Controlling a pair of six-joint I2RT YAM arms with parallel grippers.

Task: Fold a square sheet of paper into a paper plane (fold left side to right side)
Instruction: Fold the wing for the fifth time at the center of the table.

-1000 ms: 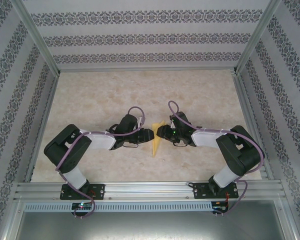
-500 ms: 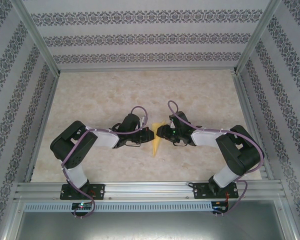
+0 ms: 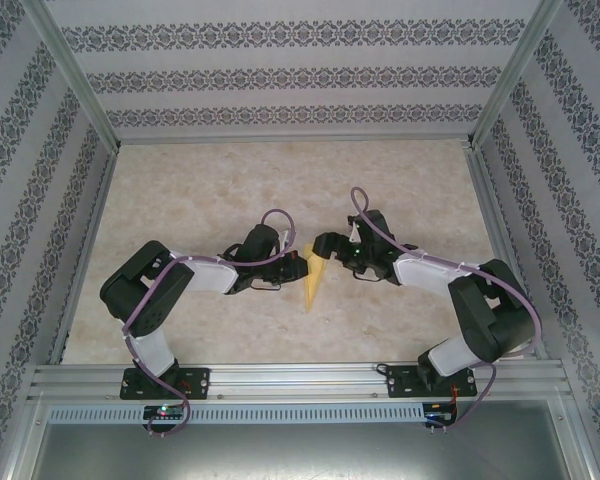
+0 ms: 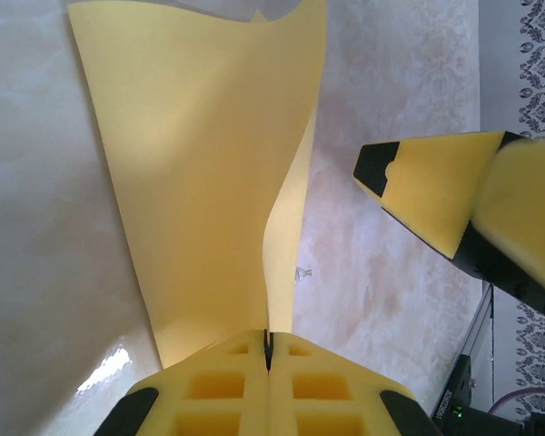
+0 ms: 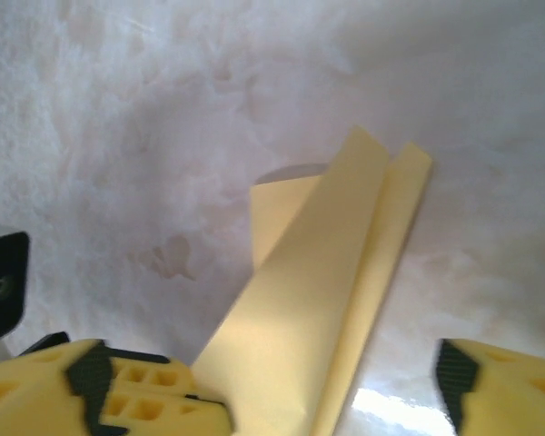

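Note:
The square sheet of paper is folded into a narrow yellow paper plane (image 3: pixel 314 281) near the middle of the table, its point toward the arms. My left gripper (image 3: pixel 299 268) is shut on the plane's left edge; in the left wrist view the pads (image 4: pixel 227 386) pinch a raised flap of the paper plane (image 4: pixel 200 163). My right gripper (image 3: pixel 324 246) hangs open just behind and right of the plane. In the right wrist view the folded paper plane (image 5: pixel 318 291) lies between the spread fingers (image 5: pixel 118 391), and the right gripper (image 5: pixel 331 395) holds nothing.
The beige marbled tabletop (image 3: pixel 220 190) is ringed by an aluminium frame (image 3: pixel 280 378) and patterned walls. One yellow finger of the right gripper (image 4: pixel 427 191) hangs close to the paper in the left wrist view.
My left gripper shut on the paper's left edge. My right gripper opened, let go of the paper and drew back a little toward the far side.

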